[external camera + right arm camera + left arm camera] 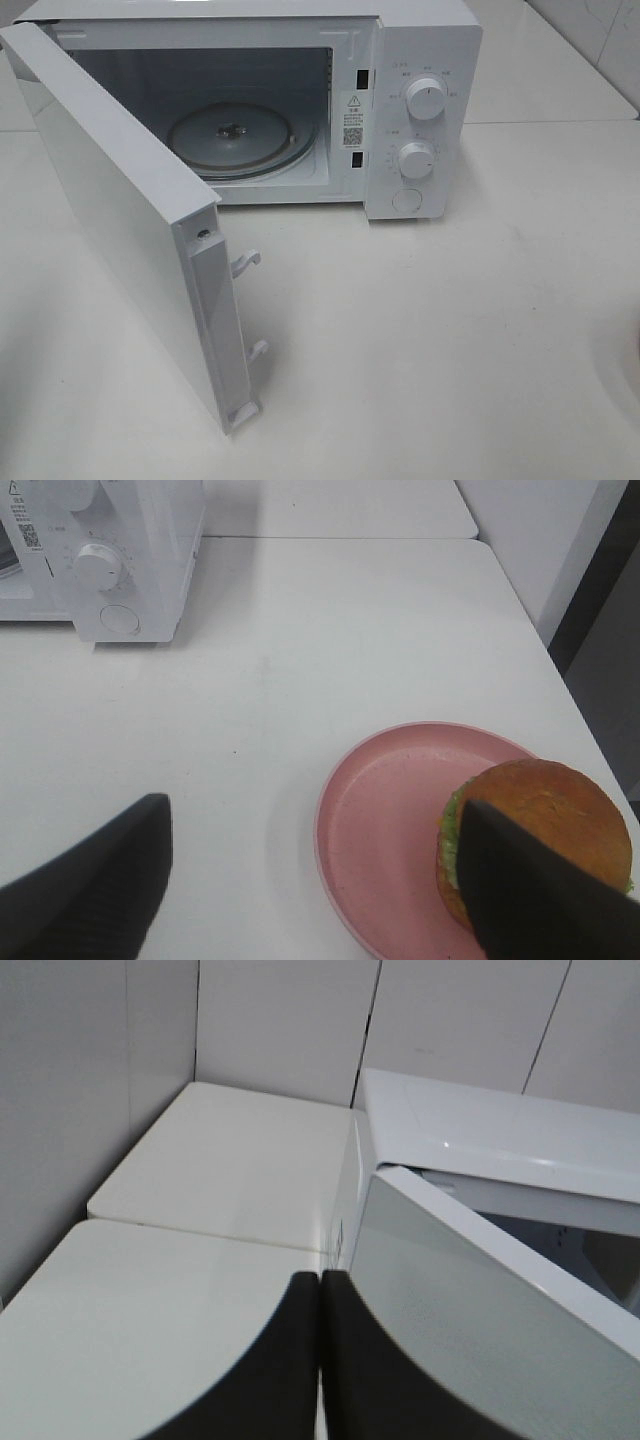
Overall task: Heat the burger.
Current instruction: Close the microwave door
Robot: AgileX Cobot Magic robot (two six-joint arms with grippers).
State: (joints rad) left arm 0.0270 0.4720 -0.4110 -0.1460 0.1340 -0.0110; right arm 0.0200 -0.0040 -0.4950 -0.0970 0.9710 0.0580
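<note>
The microwave door (120, 230) stands wide for loading; the right tool (315, 880), spread, hovers over the burger (545, 830), the left tool (318, 1360) pressed together.

Microwave (420, 110) sticker (352, 120) – warning triangle, QR code (text seemingly unreadable).

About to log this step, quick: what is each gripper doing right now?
Left gripper: shut, holding nothing, beside the open microwave door.
Right gripper: open, holding nothing, above the burger on its plate.
</note>
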